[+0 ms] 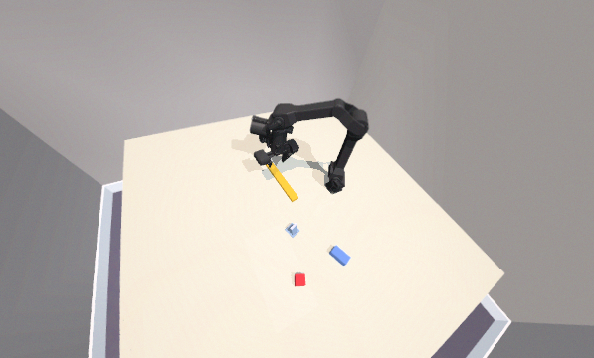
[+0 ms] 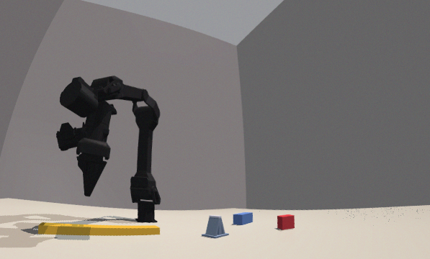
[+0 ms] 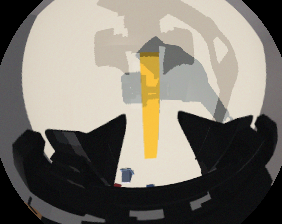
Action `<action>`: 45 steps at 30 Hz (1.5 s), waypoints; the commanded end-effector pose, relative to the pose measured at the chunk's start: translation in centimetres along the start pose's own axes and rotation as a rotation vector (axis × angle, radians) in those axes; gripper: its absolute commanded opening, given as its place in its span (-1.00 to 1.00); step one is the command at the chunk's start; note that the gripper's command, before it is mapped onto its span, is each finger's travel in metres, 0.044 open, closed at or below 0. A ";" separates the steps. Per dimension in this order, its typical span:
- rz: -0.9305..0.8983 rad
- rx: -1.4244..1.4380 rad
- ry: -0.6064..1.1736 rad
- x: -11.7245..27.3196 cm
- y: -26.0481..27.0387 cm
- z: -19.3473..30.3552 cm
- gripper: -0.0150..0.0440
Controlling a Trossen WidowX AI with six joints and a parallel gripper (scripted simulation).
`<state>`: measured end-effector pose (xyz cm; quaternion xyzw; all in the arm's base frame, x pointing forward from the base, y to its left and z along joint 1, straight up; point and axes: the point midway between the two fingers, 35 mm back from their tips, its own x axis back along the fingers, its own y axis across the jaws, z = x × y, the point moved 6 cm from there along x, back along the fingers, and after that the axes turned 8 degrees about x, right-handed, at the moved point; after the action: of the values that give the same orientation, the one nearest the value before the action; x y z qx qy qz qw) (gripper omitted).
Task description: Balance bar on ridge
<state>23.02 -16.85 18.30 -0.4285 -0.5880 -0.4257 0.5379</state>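
a pale cream, faintly grained worktop (image 1: 187, 259) (image 2: 326, 237) (image 3: 57, 75) has straight edges and sharp corners. the yellow bar (image 1: 283, 183) (image 2: 103, 229) (image 3: 151, 110) lies flat on it, nearest the edge at the top of the top view. the grey-blue ridge (image 1: 292, 230) (image 2: 215, 226) (image 3: 126, 174) stands on its own base, well in from the edges. the blue block (image 1: 339, 255) (image 2: 243, 218) lies towards the right-hand edge, and the red block (image 1: 299, 279) (image 2: 286, 221) sits apart from it.

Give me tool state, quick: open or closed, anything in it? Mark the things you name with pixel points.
Tool (image 1: 278, 160) (image 2: 88, 195) (image 3: 152, 116): open, holding nothing; its fingers hang above the yellow bar (image 1: 284, 184) (image 2: 114, 230) (image 3: 151, 120), which lies on the table.
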 end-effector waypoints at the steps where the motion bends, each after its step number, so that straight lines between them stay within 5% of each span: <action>1: 0.021 -0.002 0.036 -0.4 -0.1 0.6 0.58; 13: 0.021 -0.002 0.036 -4.8 -0.2 0.8 0.58; 45: 0.021 -0.002 0.036 -7.5 -0.3 0.9 0.58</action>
<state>22.96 -16.50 10.96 -0.4280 -0.5753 -0.4249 0.5525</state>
